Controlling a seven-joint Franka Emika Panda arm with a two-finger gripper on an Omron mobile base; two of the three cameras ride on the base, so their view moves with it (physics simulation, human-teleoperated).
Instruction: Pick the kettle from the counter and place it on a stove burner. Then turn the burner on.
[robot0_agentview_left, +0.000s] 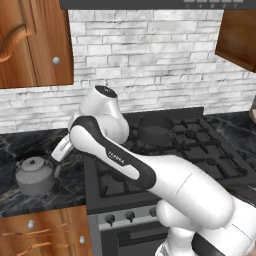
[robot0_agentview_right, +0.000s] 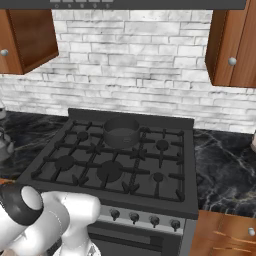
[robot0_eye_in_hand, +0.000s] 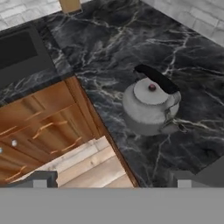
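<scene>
The squat grey kettle (robot0_agentview_left: 35, 175) stands upright on the black marble counter (robot0_agentview_left: 30, 142), left of the stove. In the hand view the kettle (robot0_eye_in_hand: 151, 107) lies below and ahead, with its black arched handle over the knobbed lid and its spout toward the lower right. My gripper (robot0_eye_in_hand: 116, 180) is open: its two dark tips stand far apart with nothing between them. It hovers above the counter's front edge, apart from the kettle. From the left base view the gripper (robot0_agentview_left: 56, 156) hangs just above and right of the kettle. A front stove burner (robot0_agentview_right: 110, 171) sits free under its grate.
A dark straight-sided pot (robot0_agentview_right: 121, 131) occupies a back burner of the black stove (robot0_agentview_right: 165, 197). Control knobs (robot0_agentview_right: 134, 217) line the stove front. Brown wooden drawers (robot0_eye_in_hand: 39, 131) sit under the counter. Wall cabinets (robot0_agentview_left: 30, 42) hang above the kettle side.
</scene>
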